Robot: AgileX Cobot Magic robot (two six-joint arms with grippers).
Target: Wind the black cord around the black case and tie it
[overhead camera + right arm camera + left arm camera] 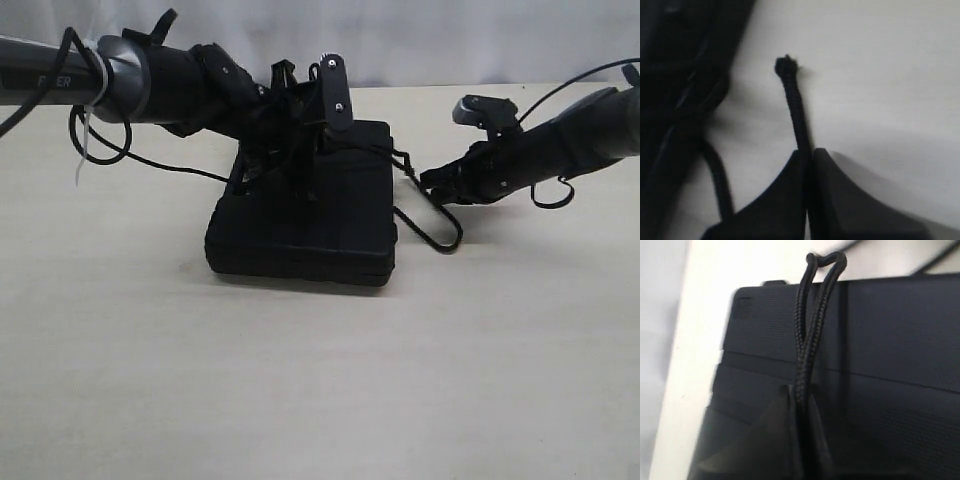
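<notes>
The black case (310,215) lies flat on the pale table, also filling the left wrist view (880,355). The black cord (432,225) loops off the case's right side onto the table. My left gripper (290,165) hovers over the case's top and is shut on a doubled strand of the black cord (807,335), which runs up to a bend beyond the case's far edge. My right gripper (430,182), just right of the case, is shut on the black cord (796,115) near its knotted end (785,65). Another stretch of cord curves beside the right fingers (840,200).
The pale table (320,380) stretches wide in front of the case. A thin black cable (150,160) with a white tie hangs from the left arm behind the case. The table's back edge runs close behind both arms.
</notes>
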